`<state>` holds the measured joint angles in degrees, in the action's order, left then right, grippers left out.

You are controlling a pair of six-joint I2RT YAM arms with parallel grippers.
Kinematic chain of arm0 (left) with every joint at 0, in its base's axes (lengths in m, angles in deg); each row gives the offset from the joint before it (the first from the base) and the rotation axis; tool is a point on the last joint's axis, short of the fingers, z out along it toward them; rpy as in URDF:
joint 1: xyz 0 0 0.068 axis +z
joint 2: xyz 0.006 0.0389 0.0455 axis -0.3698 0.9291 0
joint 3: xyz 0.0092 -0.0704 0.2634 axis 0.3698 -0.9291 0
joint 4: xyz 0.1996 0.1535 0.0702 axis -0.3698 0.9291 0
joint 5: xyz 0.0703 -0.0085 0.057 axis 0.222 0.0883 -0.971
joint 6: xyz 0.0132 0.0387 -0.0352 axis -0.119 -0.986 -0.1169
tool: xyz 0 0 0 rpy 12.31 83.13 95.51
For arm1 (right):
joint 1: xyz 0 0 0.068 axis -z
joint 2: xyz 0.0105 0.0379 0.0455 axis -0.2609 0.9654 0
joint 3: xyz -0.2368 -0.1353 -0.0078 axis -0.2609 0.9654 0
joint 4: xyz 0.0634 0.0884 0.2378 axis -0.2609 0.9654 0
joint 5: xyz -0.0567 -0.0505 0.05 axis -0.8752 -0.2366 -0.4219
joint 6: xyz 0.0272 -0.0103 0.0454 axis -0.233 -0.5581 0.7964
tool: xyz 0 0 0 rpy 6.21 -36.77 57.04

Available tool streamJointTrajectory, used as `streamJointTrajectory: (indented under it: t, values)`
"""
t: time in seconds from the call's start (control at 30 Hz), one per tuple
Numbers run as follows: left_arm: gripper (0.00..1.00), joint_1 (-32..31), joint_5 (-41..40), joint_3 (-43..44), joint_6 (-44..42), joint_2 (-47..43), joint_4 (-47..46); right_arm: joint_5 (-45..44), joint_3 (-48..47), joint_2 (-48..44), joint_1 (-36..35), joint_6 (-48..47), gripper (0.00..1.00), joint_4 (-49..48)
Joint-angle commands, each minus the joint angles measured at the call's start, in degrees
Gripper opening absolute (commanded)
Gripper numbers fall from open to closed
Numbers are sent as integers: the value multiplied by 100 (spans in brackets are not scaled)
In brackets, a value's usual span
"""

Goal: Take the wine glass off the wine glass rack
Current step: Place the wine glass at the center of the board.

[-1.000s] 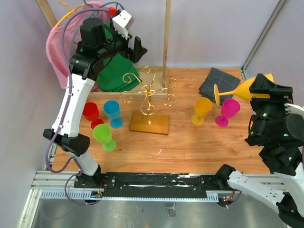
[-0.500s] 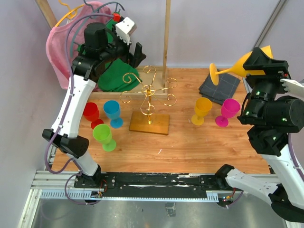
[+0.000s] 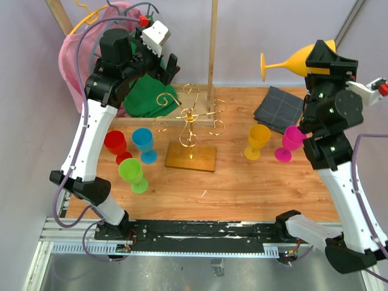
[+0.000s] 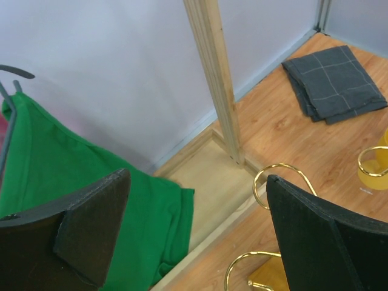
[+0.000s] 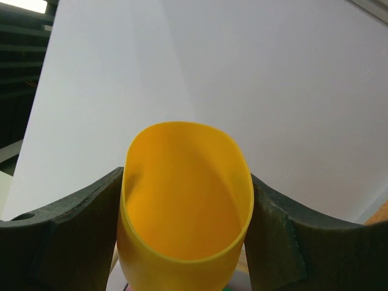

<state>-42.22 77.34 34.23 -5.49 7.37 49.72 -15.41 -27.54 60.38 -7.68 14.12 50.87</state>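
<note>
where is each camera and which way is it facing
Top external: above and behind the bases, looking down on the table and gold rack; both arms show.
Left wrist: high at the back left, facing the wooden post, green cloth and grey cloth; its open fingers frame the view.
Right wrist: raised, facing the wall; fingers clamp the yellow glass.
Shared: top and right wrist both show that glass.

I count six plastic stemmed wine glasses: one red wine glass (image 3: 114, 141), one blue wine glass (image 3: 143, 140), one green wine glass (image 3: 130, 170), one magenta wine glass (image 3: 293, 137), and two yellow, the tabletop yellow wine glass (image 3: 259, 136) and the raised yellow wine glass (image 3: 300, 59). One gold wire rack (image 3: 191, 156) on a square wood base, one folded grey checked cloth (image 3: 280, 108). Two hanging fabrics: one green fabric (image 3: 148, 94), one pink fabric (image 3: 71, 60).
</note>
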Motion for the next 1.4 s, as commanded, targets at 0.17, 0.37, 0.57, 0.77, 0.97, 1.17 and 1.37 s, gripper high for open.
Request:
streamJointTrajectory:
  t: [0.17, 0.37, 0.57, 0.77, 0.97, 1.17, 1.37]
  values:
    - [99, -55, -326, -178, -265, -295, -67, 1957, -1313, 1532, 894, -1108, 51, 419]
    - [99, -50, -362, -345, -247, -323, -73, 2127, -1913, 2025, 944, -2999, 52, 475]
    - [99, -50, -366, -403, -164, -308, -77, 2351, -1982, 2432, 1002, -4236, 53, -186]
    - [99, -51, -383, -547, -147, -327, -77, 2743, -1625, 2847, 1006, -5148, 54, -1110]
    - [100, -51, -399, -753, -158, -361, -75, 2917, -972, 3170, 983, -5371, 51, -1807]
    - [99, -55, -378, -871, -167, -335, -77, 2982, -794, 3855, 885, -5655, 50, -2414]
    - [99, -52, -369, -1123, -202, -352, -106, 2851, -655, 4289, 880, -5728, 50, -2942]
